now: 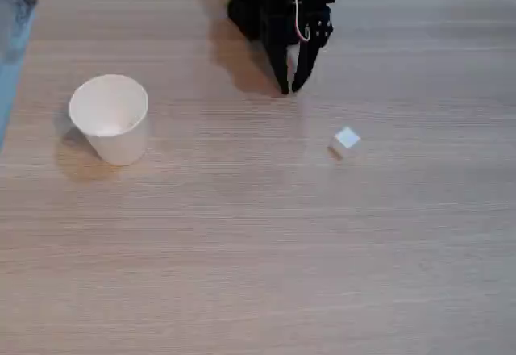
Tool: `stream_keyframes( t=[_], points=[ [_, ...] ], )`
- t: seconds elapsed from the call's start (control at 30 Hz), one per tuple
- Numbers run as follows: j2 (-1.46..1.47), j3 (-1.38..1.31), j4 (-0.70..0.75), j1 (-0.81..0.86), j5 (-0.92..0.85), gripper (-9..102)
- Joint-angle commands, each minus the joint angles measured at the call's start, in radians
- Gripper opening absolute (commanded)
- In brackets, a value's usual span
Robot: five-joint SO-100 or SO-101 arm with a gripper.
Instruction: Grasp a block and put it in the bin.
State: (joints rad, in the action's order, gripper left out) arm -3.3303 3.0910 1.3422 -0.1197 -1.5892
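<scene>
Pale wood-grain table (258, 258), blurred dark clutter beyond its far edge, soft even light

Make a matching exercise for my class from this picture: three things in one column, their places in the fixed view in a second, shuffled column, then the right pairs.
Column one:
1. paper cup
2. white cube
3. hand

Column two:
A. at the top centre, fingertips close together, pointing down at the table
B. on the left, standing upright with its mouth open
C. right of centre, lying alone on the wood

Pairs: 1-B, 2-C, 3-A
</scene>
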Motion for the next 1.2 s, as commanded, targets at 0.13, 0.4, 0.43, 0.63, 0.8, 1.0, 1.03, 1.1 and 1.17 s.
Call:
stream_keyframes(
  t=[0.13,0.4,0.43,0.63,0.8,1.0,1.03,1.1,1.17],
  points=[
    [-0.002,0.014,0.005,-0.003,0.008,6],
    [-0.002,0.014,0.005,-0.003,0.008,6],
    [-0.002,0.014,0.005,-0.003,0.008,6],
    [-0.002,0.014,0.005,-0.003,0.008,6],
    [-0.002,0.014,0.005,-0.003,0.008,6],
    [-0.002,0.014,0.005,-0.002,0.008,6],
    [-0.002,0.014,0.005,-0.002,0.008,6],
    [-0.002,0.014,0.005,0.003,0.003,6],
    [-0.002,0.014,0.005,0.014,0.003,9]
  ],
)
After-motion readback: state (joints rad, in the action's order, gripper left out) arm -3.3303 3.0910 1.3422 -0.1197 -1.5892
